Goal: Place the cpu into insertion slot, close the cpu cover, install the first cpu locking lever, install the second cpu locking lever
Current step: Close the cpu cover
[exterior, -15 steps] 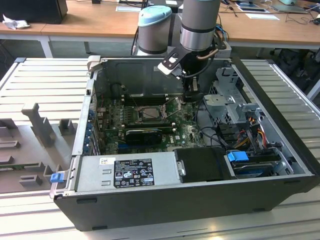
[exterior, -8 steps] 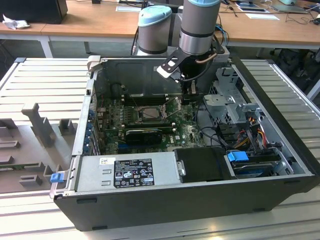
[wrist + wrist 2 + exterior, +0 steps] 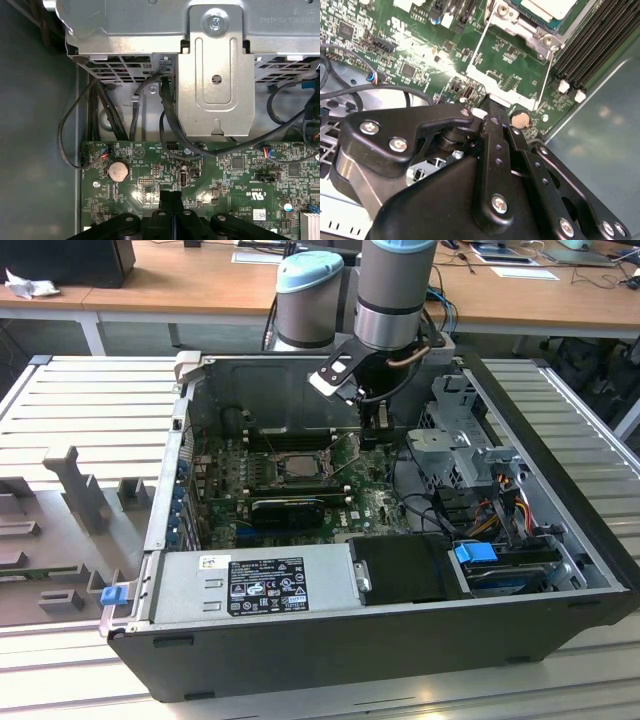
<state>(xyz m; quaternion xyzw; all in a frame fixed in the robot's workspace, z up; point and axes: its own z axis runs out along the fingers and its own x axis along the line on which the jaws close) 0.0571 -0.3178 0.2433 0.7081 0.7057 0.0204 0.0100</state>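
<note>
so the ribbed grey metal table point(image 3: 90, 400) spreads out on every side below the gripper point(image 3: 383, 430), long wooden desks point(image 3: 180, 285) with white papers point(image 3: 525, 272) run beyond it, and a grey moulded holder point(image 3: 60, 530) sits well off toward the exterior view's left.

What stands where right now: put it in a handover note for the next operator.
Gripper: shut, nothing between the fingers, low over the green board beside the socket.
Cpu: seated in the insertion slot. The cpu cover still stands open beside it.
Done: cpu placed, cover not yet closed.
Left: both locking levers look unlatched, their wires standing clear of the socket.
</note>
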